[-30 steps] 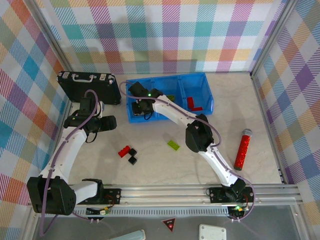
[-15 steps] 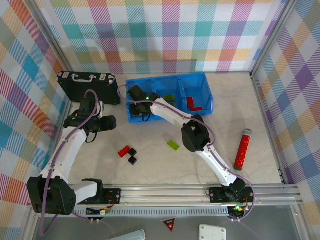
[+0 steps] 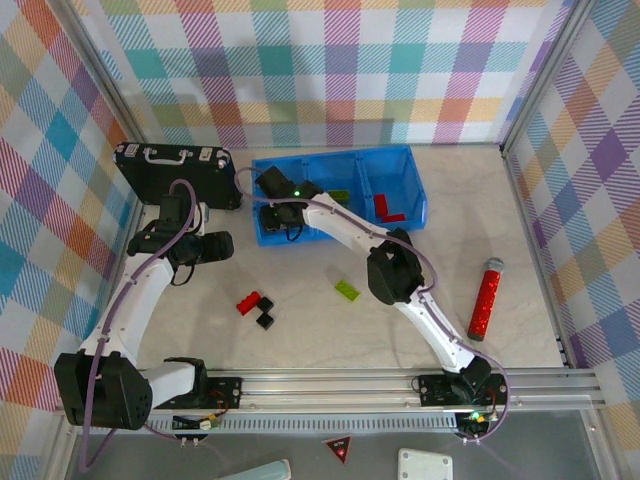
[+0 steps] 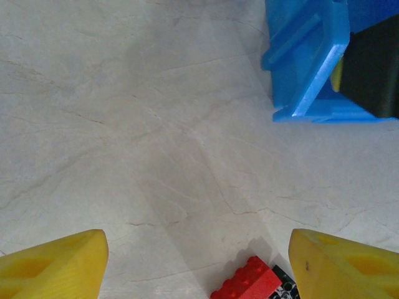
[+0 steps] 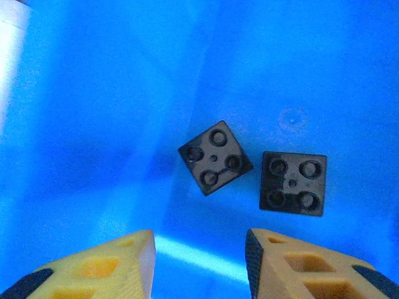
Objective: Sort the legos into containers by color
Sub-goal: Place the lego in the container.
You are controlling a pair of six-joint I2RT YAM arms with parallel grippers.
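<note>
- The right tool (image 5: 199, 240) is hovering low inside the left compartment of the bright blue rectangular plastic bin (image 3: 380, 155). Its two yellow fingers are standing apart with nothing between them.
- Two small black studded plastic cubes (image 5: 216, 157) are lying on that compartment's floor, near each other but not touching.
- A lime-green plastic brick (image 3: 340, 196) is resting in the middle compartment, and red plastic bricks (image 3: 385, 207) in the right one.
- A red rectangular brick (image 3: 246, 302), two more black cubes (image 3: 265, 320) and a flat lime-green brick (image 3: 348, 290) are waiting unsorted on the pale stone-patterned worktop (image 3: 320, 340).
- The left tool (image 4: 198, 240) is hanging over bare worktop beside the bin's corner, its fingers wide apart and holding nothing.
- Risk: the red rectangular brick and one black cube are lying touching or nearly so, so a grasp on either may drag both along and mix the colours.
- Risk: both arms are working close to the bin's left end, so a careless reach may knock the arms together or shove the bin.
</note>
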